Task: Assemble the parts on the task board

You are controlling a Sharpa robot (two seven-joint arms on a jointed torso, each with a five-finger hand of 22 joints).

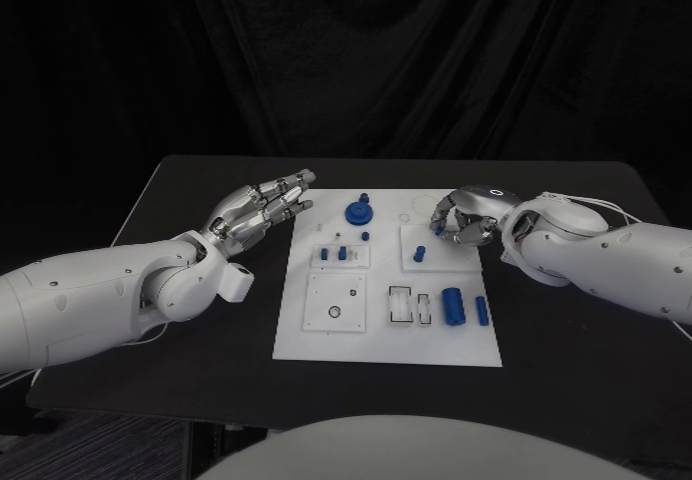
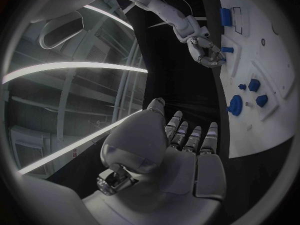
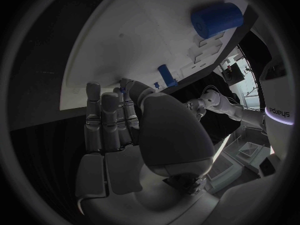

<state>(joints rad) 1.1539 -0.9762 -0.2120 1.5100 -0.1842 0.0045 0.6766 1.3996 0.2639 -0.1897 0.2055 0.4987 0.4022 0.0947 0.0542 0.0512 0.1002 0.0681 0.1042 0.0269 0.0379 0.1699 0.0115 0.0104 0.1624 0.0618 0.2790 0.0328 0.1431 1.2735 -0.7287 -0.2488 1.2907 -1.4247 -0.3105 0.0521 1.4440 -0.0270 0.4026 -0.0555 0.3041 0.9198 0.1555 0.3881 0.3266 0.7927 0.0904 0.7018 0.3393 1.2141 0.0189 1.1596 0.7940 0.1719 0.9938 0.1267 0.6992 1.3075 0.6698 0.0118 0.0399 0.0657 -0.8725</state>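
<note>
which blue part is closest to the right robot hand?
The small blue peg on the board's upper-right plate, just below the right robot hand. The round gear-like part and the two cylinders lie farther off.

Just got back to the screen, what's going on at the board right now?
The right hand is curled in at the far right part of the task board, close to a small blue peg; whether it holds anything cannot be told. The left hand hovers beside the board's left edge, fingers apart, holding nothing. A blue round knob stands near the far edge, and two blue cylinders lie loose near the right edge.
</note>
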